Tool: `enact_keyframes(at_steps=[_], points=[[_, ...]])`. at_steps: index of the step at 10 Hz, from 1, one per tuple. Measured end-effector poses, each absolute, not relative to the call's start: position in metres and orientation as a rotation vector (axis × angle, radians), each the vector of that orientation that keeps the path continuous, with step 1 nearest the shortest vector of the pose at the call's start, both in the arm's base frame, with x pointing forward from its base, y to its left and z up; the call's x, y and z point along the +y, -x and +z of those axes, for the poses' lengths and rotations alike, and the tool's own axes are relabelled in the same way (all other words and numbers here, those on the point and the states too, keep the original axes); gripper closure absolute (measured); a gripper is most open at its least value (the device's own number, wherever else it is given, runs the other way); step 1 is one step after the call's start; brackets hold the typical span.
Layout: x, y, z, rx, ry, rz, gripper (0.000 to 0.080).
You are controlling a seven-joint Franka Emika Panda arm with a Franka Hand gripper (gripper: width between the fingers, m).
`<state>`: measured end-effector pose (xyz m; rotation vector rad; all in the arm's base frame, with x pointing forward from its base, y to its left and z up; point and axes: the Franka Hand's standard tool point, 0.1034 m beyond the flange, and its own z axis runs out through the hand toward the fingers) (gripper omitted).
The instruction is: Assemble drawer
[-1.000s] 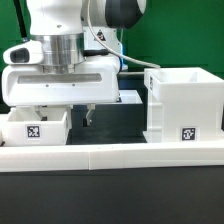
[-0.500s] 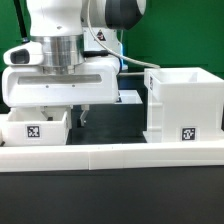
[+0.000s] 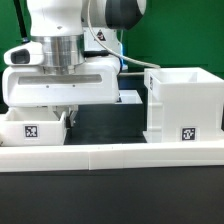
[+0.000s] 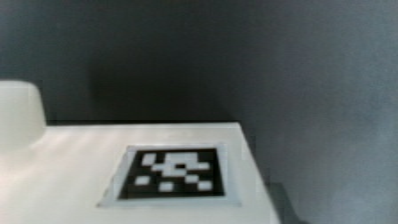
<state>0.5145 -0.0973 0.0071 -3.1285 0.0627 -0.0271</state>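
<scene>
A small white drawer tray point(image 3: 35, 128) with a black-and-white tag stands at the exterior view's left, behind the low border wall. The tall white drawer housing point(image 3: 185, 105) stands at the right, also tagged. My gripper point(image 3: 62, 112) hangs over the tray's right end. One finger point(image 3: 70, 112) is at the tray's right wall and the other is hidden behind the tray. The wrist view shows the tray's white face with its tag point(image 4: 178, 172) close up, a rounded white part point(image 4: 16, 112) beside it, and no fingers. A second tray is not visible.
The long low white border wall point(image 3: 110, 156) runs across the front. The dark table point(image 3: 112, 125) lies between tray and housing. A green backdrop stands behind. The arm's white body fills the upper left.
The visible finger has moved toward the exterior view's left, from the open table up to the tray's right wall. The hand and housing have stayed in place; the tray has shifted slightly left.
</scene>
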Motion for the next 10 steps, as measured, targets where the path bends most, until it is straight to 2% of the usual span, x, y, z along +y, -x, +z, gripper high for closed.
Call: enact_keyframes(at_steps=[4,8,10], points=[[-0.095,-0.515,0.008,0.063,3.129,-0.026,0.0758],[-0.058,-0.529,0.037,-0.058,3.108,-0.005,0.0757],[-0.06,-0.527,0.034,-0.084,3.109,0.002,0.0757]])
